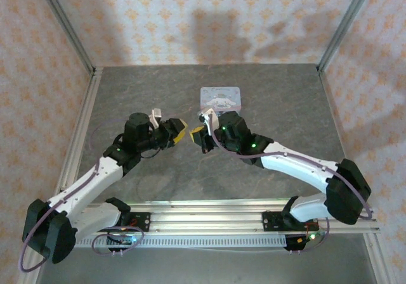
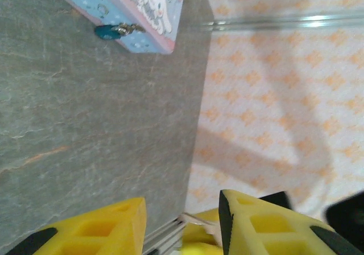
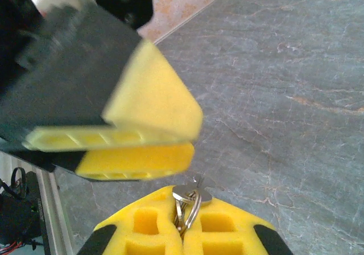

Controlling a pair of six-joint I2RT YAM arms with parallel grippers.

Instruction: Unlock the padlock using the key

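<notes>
Right gripper (image 3: 183,216) clenches the key (image 3: 192,196), bottom centre; left gripper (image 2: 182,209) gapes empty. Upper left, the padlock (image 2: 107,32) looks tiny, light, slippery; I'd pinch its teal body.

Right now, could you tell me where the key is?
In the right wrist view, the key is pinched in the right gripper, close to the left gripper.

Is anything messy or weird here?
Nothing is spilled or broken. One funny thing: the right gripper pinches the key facing the left gripper, not the padlock against the tin's side.
</notes>
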